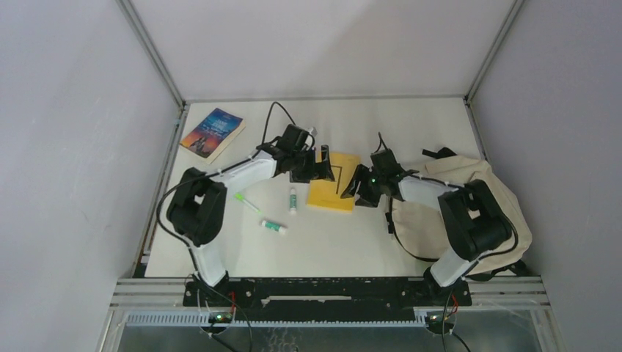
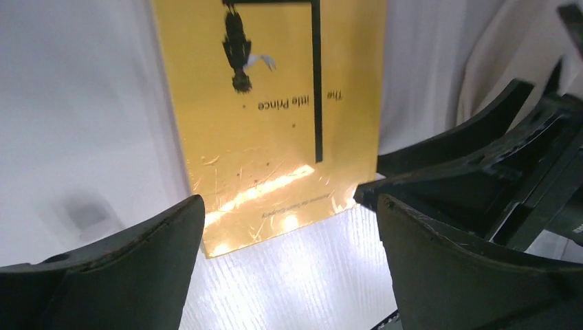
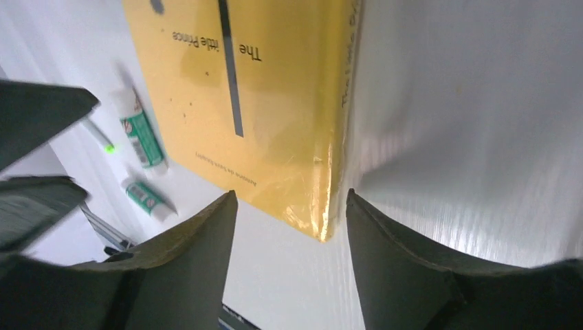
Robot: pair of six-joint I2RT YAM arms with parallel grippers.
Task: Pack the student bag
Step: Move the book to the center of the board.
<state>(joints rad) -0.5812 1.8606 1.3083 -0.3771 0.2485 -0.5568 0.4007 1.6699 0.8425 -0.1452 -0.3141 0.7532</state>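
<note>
The student bag (image 1: 469, 192), beige canvas with black straps, lies slumped at the table's right side, behind my right arm. A yellow book titled "The Little Prince" (image 1: 334, 185) lies flat in the middle. My left gripper (image 1: 317, 167) is open at the book's far left edge; in the left wrist view its fingers straddle the book's (image 2: 275, 117) near end over the table. My right gripper (image 1: 356, 189) is at the book's right edge. In its own view the jaws (image 3: 290, 196) stand apart around the book's corner (image 3: 322, 230), not closed on it.
A blue book (image 1: 213, 133) lies at the far left corner. Two white-and-green glue sticks (image 1: 293, 199) (image 1: 273, 226) and a green pen (image 1: 246, 200) lie left of the yellow book. The glue sticks (image 3: 141, 130) (image 3: 148, 199) also show in the right wrist view.
</note>
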